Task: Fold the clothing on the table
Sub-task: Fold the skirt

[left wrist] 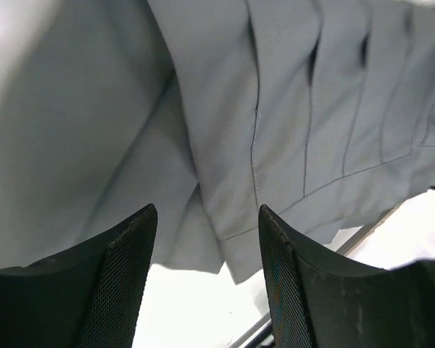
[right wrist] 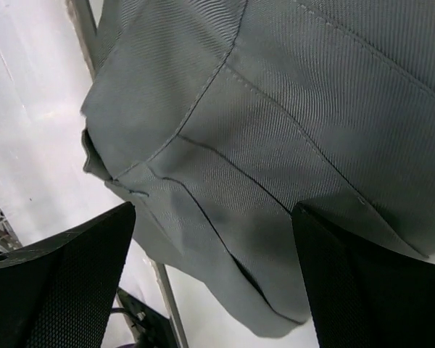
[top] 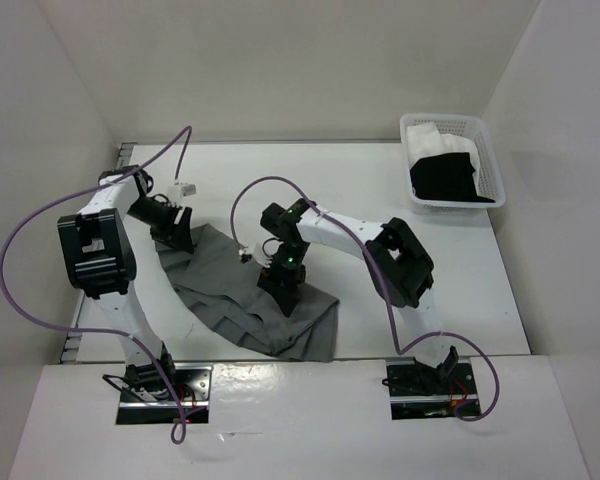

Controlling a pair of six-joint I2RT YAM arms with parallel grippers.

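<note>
The grey skirt (top: 230,300) lay rumpled on the near half of the worktop (top: 382,208). My left gripper (top: 177,238) at its far edge and right gripper (top: 282,285) over its middle both had jaws parted, holding nothing. I judged a clean fold needed matched pinches along one edge.

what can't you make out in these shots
- Top view: the right hand and its arm cover part of the skirt.
- Left wrist view: the skirt's upper left is blurred.
- Right wrist view: the skirt runs off the top and right edges.
- Top view: the black garment in the basket is too small to identify.
</note>
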